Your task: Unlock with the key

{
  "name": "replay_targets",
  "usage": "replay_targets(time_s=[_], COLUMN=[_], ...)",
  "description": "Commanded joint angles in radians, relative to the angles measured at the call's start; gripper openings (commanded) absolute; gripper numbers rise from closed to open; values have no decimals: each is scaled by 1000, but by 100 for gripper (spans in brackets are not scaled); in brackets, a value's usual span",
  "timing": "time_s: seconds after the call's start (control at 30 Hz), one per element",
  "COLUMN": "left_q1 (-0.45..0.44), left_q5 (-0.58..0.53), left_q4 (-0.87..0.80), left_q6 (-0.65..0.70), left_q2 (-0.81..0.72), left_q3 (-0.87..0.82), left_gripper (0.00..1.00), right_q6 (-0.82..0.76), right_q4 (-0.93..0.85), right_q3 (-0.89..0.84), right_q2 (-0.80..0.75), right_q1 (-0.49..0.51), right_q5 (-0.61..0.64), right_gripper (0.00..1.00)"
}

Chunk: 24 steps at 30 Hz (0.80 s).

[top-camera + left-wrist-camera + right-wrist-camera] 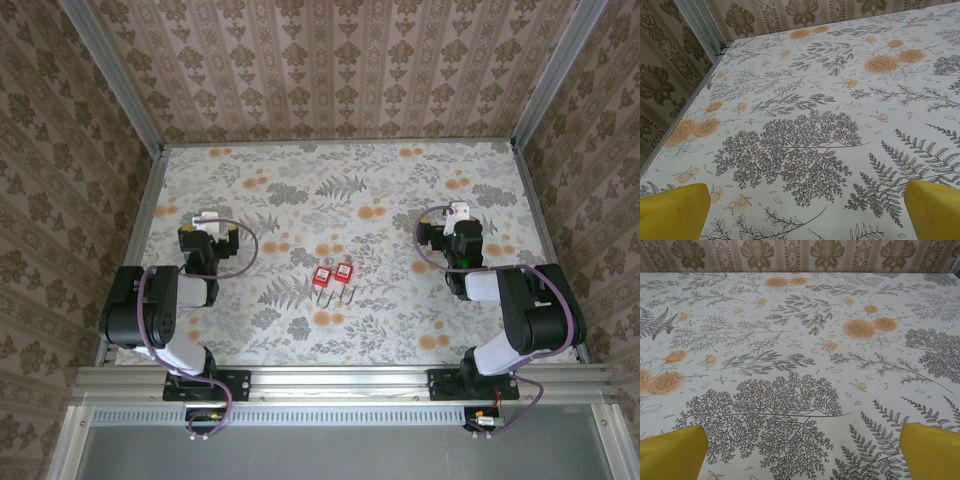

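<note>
At the far left, the patterned wall (40,150) rose beside the table (330,180), whose flowered cloth covered the whole work surface. The left arm (150,310) sat folded near the left edge. The left gripper (211,229) hung over the cloth with its jaws spread wide and nothing held. In the left wrist view its two yellow fingertips (673,212) stood at the bottom corners, well apart, with printed cloth between them. Toward the middle of the table, between the two arms and somewhat nearer the front rail (340,382) than the back wall, two small red padlocks (322,277) lay flat on the cloth, just beside each other. Thin metal pieces pointed from each one toward the front edge. Whether those were shackles or a key, they were too small to tell. Both grippers were well apart from the padlocks. Further right, the right gripper (456,226) hung over the cloth, likewise wide open and empty. Its own yellow fingertips (671,452) sat at the bottom corners of the right wrist view, with the cloth's ferns and flowers between them. The right arm (520,310) was folded near the right edge of the table.
</note>
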Motion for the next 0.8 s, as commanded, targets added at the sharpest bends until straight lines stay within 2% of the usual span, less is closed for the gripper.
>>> replay_targets(time_s=[0.0,0.77], left_q1=[6,7], left_q5=[-6,0], left_q4=[-14,-22], left_q6=[-21,-23], left_q2=[-14,-13], left_q3=[23,28], left_gripper=[100,100], right_q6=[2,8], right_q4=[17,6], right_q3=[-3,3], right_q2=[-2,-2], right_q1=[4,-8], right_q5=[16,-13], right_gripper=[100,100])
